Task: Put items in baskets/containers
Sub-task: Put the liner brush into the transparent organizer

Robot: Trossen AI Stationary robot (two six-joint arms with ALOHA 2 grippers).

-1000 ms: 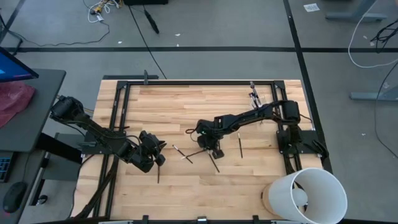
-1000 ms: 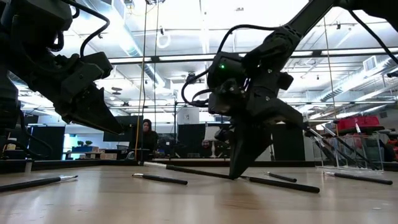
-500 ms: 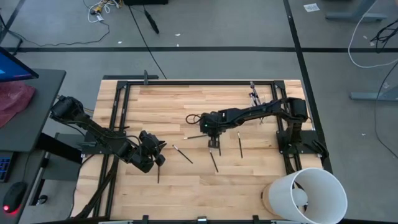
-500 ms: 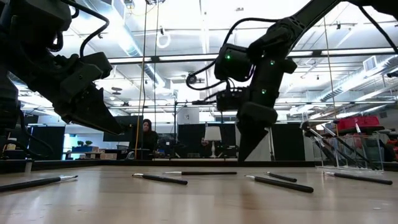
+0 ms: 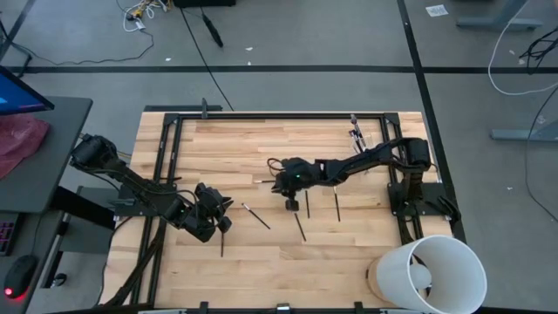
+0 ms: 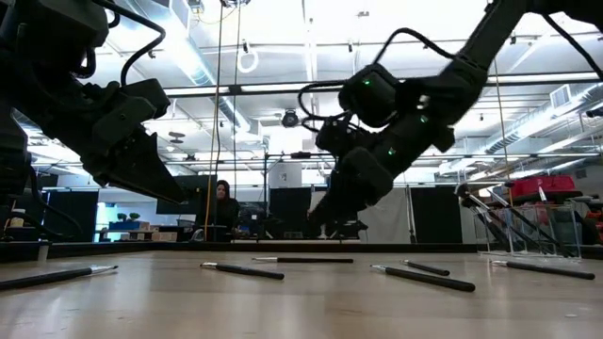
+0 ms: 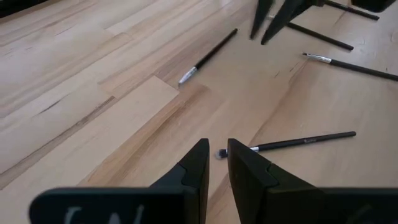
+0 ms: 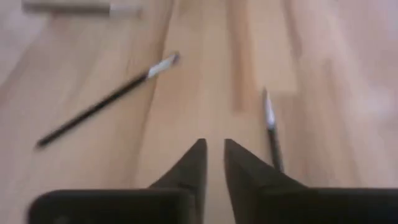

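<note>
Makeup brushes (image 5: 255,215) lie scattered mid-worktop. Near the left edge, the left gripper (image 5: 218,220) hovers over one brush, fingers (image 7: 198,163) a narrow slit apart, empty. Mid-table, the right gripper (image 5: 290,203) hangs above the wood, jaws slightly parted, holding nothing. A clear cup (image 5: 358,136) with brushes stands near the far-right corner.

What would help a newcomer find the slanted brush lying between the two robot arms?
Look at the wooden table and the two dark arms over it. In the gap between the left hand and the right hand lies one thin dark brush. It lies at a clear slant, while the brushes past the right hand lie nearly straight.
</note>
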